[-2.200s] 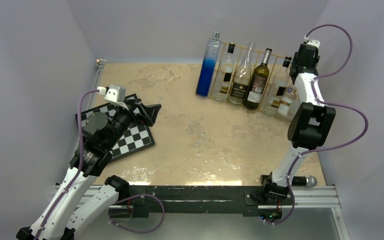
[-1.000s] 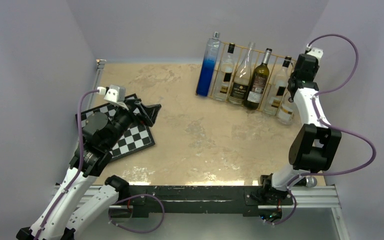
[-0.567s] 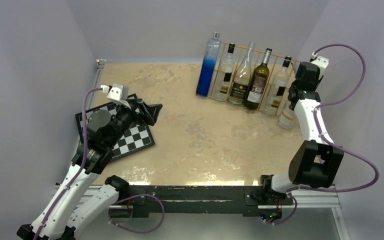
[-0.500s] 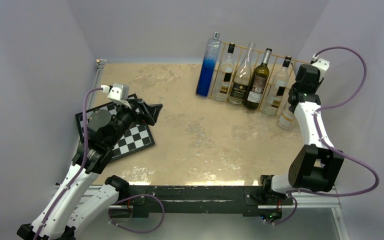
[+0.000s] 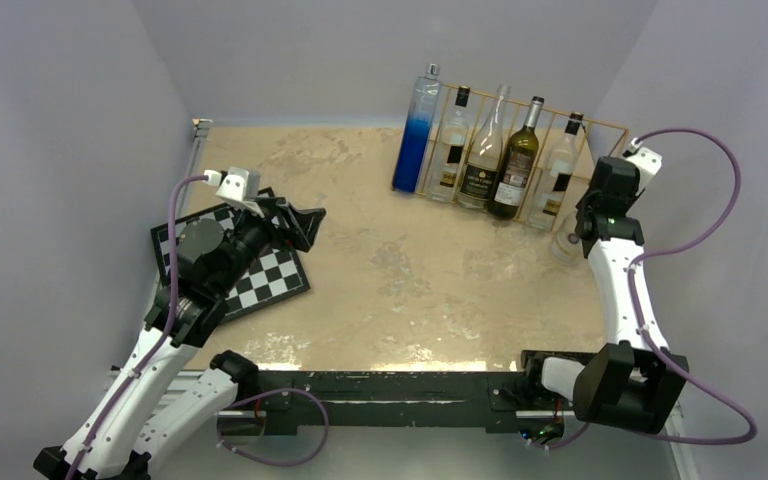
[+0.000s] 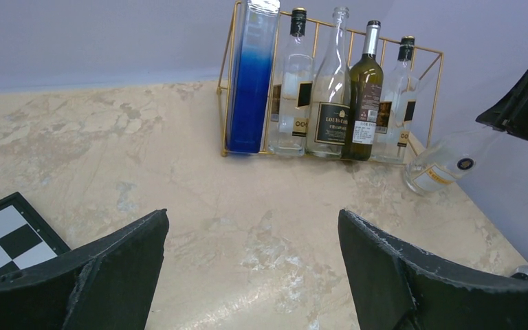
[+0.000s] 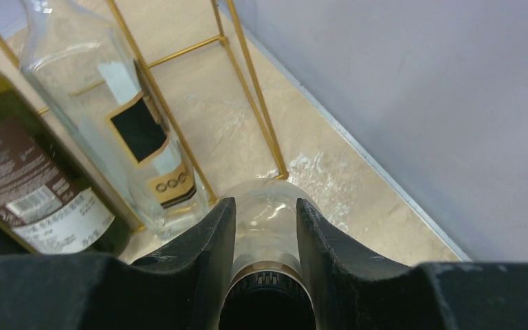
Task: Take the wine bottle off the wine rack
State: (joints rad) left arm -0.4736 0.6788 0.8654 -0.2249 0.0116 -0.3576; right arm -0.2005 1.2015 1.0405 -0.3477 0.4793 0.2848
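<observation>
From above, the right arm (image 5: 619, 283) hides most of the wine bottle (image 5: 566, 246); only its clear base shows, just beside the right end of the wine rack (image 5: 600, 124) and outside it. In the left wrist view the left tool (image 6: 251, 227) is spread wide with nothing inside, and the bottle leans, its neck ending in a dark shape cut by the frame edge. In the right wrist view the right tool (image 7: 265, 206) is clenched on the bottle neck; if the base touches the table (image 7: 344, 199), I cannot tell.

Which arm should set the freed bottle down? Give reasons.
Right. The right gripper is shut on the clear bottle, outside the wine rack. The left gripper hangs open by the checkerboard, far off.
</observation>
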